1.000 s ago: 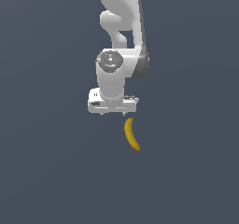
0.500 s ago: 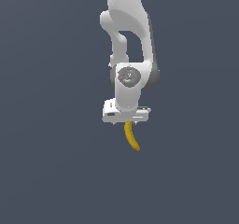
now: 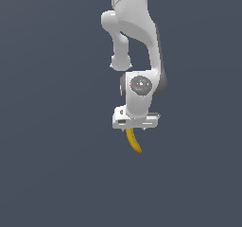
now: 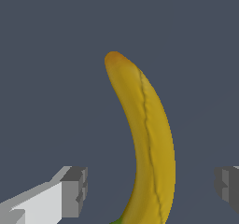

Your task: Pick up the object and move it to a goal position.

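Both fingers (image 4: 74, 190) clear — banana (image 4: 149, 143) btwn.

A: Where do the 2 cameras sit?
B: The exterior view looks from well back at the arm (image 3: 137, 56). The wrist view looks close past the fingertips (image 4: 74, 190). Both catch the banana (image 3: 133, 141).

Banana (image 4: 151, 148) yellow, orange tip, dark seam; gripper (image 4: 149, 185) white, grey pads.
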Robot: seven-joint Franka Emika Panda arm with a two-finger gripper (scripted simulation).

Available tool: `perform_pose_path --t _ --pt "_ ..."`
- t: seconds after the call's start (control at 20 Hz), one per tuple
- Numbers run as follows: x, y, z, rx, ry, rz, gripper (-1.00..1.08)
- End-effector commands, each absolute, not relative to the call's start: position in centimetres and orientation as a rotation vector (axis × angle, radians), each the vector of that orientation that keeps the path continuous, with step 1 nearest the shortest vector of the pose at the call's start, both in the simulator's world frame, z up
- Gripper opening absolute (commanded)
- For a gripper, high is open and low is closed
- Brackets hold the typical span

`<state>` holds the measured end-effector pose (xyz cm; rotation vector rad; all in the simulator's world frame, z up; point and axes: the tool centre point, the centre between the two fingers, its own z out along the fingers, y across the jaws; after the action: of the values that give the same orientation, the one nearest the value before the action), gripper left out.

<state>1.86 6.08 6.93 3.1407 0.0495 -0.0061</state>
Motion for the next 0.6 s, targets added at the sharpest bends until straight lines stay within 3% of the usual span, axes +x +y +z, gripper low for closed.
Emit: perform_pose_path --t 0.0,0.55 --pt "1.9 6.0 6.9 3.141 0.048 -0.005 1.0" --pt "1.8 6.1 2.8 3.141 0.046 -0.001 1.0"
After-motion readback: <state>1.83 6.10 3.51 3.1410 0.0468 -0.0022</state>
